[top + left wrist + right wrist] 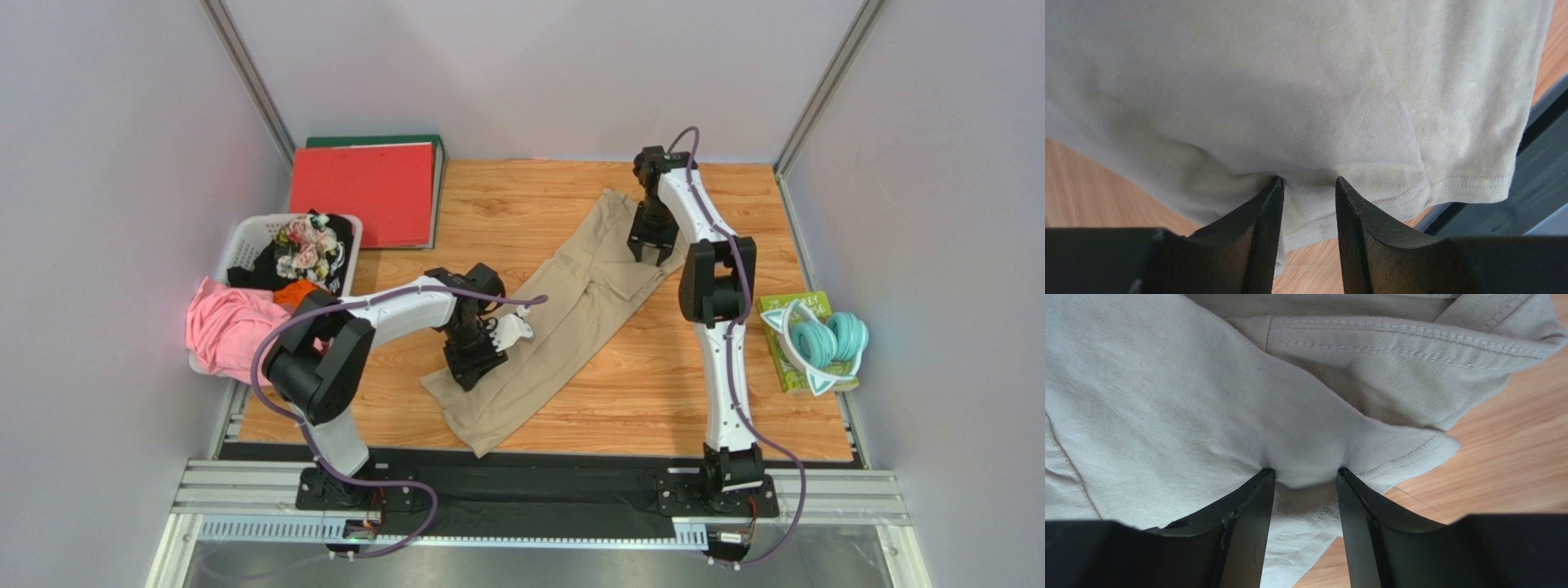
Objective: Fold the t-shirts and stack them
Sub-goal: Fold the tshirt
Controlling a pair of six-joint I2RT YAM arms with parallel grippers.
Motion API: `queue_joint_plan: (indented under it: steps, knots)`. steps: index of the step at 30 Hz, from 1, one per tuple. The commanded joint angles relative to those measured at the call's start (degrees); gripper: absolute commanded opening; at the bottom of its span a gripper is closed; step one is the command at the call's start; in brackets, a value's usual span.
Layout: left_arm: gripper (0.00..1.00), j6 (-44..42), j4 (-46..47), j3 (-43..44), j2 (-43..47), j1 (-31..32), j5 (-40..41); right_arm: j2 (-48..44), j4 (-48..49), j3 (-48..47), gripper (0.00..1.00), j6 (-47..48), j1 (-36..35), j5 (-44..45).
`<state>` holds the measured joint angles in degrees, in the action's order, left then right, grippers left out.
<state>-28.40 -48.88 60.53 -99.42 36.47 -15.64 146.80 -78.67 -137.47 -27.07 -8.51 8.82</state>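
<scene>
STEP: mid-fold on the long tan-beige cotton trousers (pixel 577 306) | GRIP: left gripper (pixel 1308 184) pinches near hem, right gripper (pixel 1305 474) pinches far end | NEXT: needs both lifting together, carrying cloth across wooden table (pixel 736 380).

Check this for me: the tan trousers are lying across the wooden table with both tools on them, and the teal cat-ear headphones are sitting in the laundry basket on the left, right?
Not quite. The teal cat-ear headphones sit at the right edge of the table, not in the laundry basket; the top external view shows this. The rest holds: the tan trousers lie across the wooden table, with the left tool and the right tool on them.
</scene>
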Motion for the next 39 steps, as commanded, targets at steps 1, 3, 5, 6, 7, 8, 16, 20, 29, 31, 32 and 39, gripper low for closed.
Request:
queue_joint_plan:
  steps: [1,3,5,6,7,8,16,20,29,31,32,39]
  knots:
    - [0.44,0.6,0.9,1.3,-3.1,2.7,-5.2,5.7,4.9,-3.9,0.50,0.9,0.7,-6.6]
    - [0.44,0.6,0.8,2.0,-4.3,3.6,-5.7,6.5,5.7,-5.5,0.50,0.9,1.3,-11.5]
    - [0.44,0.4,0.7,2.7,-5.0,4.2,-6.1,6.8,7.2,-5.6,0.50,0.7,1.4,-13.6]
    - [0.44,0.3,0.5,2.8,-5.7,4.3,-6.2,6.8,7.7,-5.7,0.50,0.6,1.4,-14.0]
    - [0.44,0.2,0.5,3.2,-6.0,4.3,-6.7,6.9,8.3,-5.9,0.50,0.6,1.5,-14.4]
    - [0.44,0.1,0.5,3.3,-6.2,4.2,-6.9,7.1,8.8,-6.2,0.51,0.3,1.5,-15.1]
    - [0.44,-0.4,-1.9,5.4,-8.1,5.1,-12.0,9.6,12.0,-11.3,0.52,-1.4,3.6,-22.3]
    - [0.44,-0.3,-3.2,7.1,-9.3,7.6,-15.1,9.1,16.5,-10.2,0.53,-1.8,4.4,-26.0]
    - [0.44,1.9,-4.1,9.6,-10.9,13.2,-20.8,10.5,24.0,-11.1,0.55,-4.6,6.8,-37.0]
    - [0.44,2.2,-4.0,10.6,-11.3,13.6,-21.5,10.7,25.5,-11.0,0.55,-5.0,6.8,-39.2]
    - [0.44,2.7,-3.9,11.1,-11.9,13.9,-21.9,10.8,25.8,-11.0,0.55,-5.5,6.8,-39.6]
    - [0.43,4.1,-3.3,14.9,-14.8,15.4,-23.0,11.4,27.3,-10.9,0.57,-6.1,5.8,-41.6]
